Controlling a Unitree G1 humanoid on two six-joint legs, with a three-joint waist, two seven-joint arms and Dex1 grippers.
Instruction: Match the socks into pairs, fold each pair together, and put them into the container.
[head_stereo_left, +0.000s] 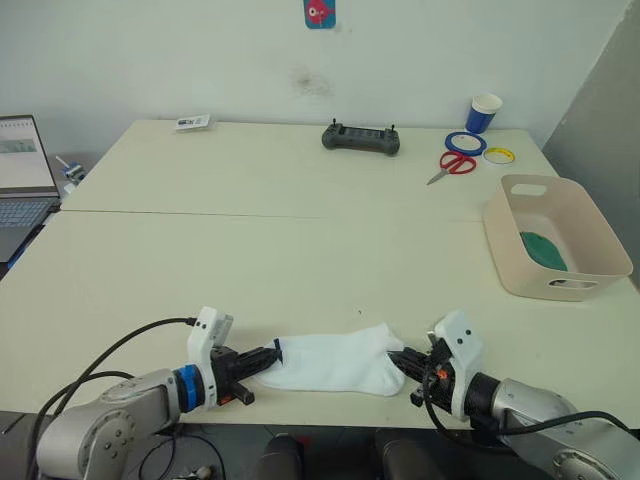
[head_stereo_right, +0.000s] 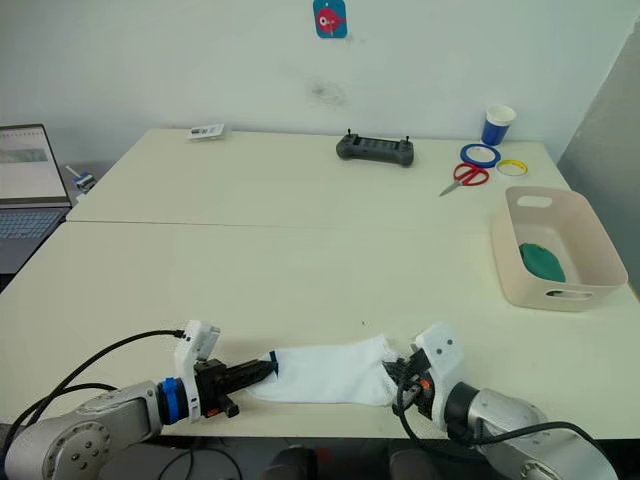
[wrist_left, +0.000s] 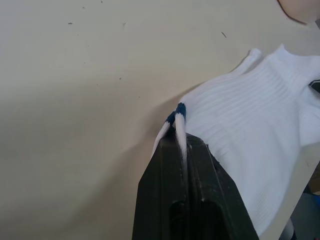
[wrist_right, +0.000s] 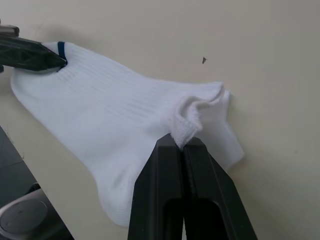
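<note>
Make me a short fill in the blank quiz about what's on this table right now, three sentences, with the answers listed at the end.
1. The left gripper and the right gripper each pinch one end of a ____ sock lying at the table's near edge.
2. Inside the tub lies something dark ____.
3. The scissors near the blue cup have ____ handles.

Missing words: white; green; red
</note>
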